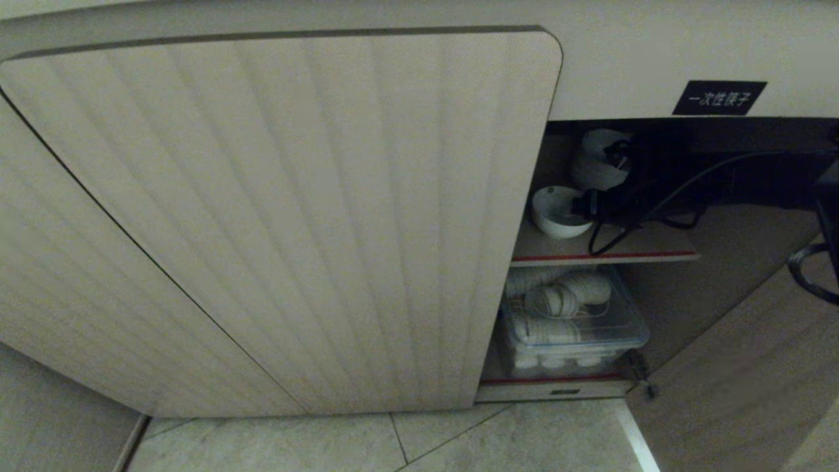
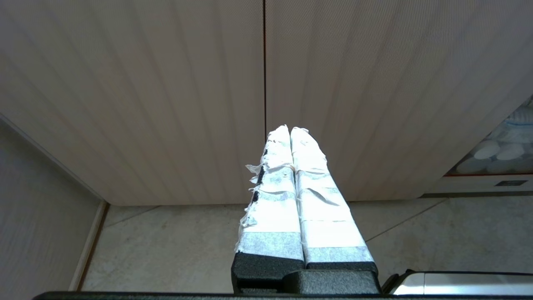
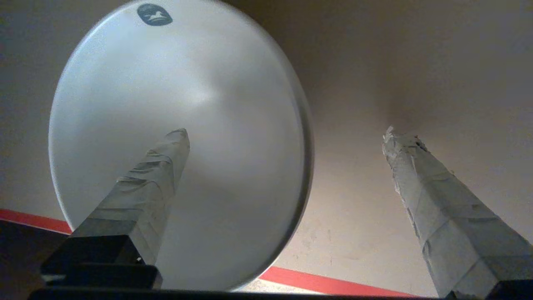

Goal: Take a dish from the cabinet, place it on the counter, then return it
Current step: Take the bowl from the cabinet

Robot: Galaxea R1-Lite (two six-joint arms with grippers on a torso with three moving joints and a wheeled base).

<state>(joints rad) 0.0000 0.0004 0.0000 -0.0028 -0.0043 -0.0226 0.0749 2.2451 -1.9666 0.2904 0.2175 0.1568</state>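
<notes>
i'm keeping the left gripper [image 2: 290,132] idling low in front of the closed fluted door [image 2: 166,104], its taped fingers pressed together on nothing, because this job is only needing one arm; beyond its tips i'm seeing just door panel and floor tiles [image 2: 187,246]. moving right, i'm working the right gripper [image 3: 287,137] inside the open side of the cabinet [image 1: 655,72], over the upper red-edged shelf [image 1: 603,255]. its fingers are standing spread as wide as they go and are gripping nothing. the dish [image 3: 179,137] is sitting on that shelf, and one taped finger [image 3: 158,175] is reaching over its white hollow while the other finger [image 3: 437,200] is hanging well outside the rim, so the wall nearest the fingers is lying between them. i'm judging that i'm holding it this way to pinch the rim, or else am just letting go of it; i cannot say which. whether the inner finger is touching the ceramic i cannot tell. from the head camera the gripper is reading only as a dark mass with a looping cable [image 1: 655,196] just beside the dish, hiding the shelf behind it. a second white shape [image 1: 593,160] past the gripper is too dim to name. below the gripper, a clear bin [image 1: 577,328] of stacked white bowls is partly cut off by the door.
</notes>
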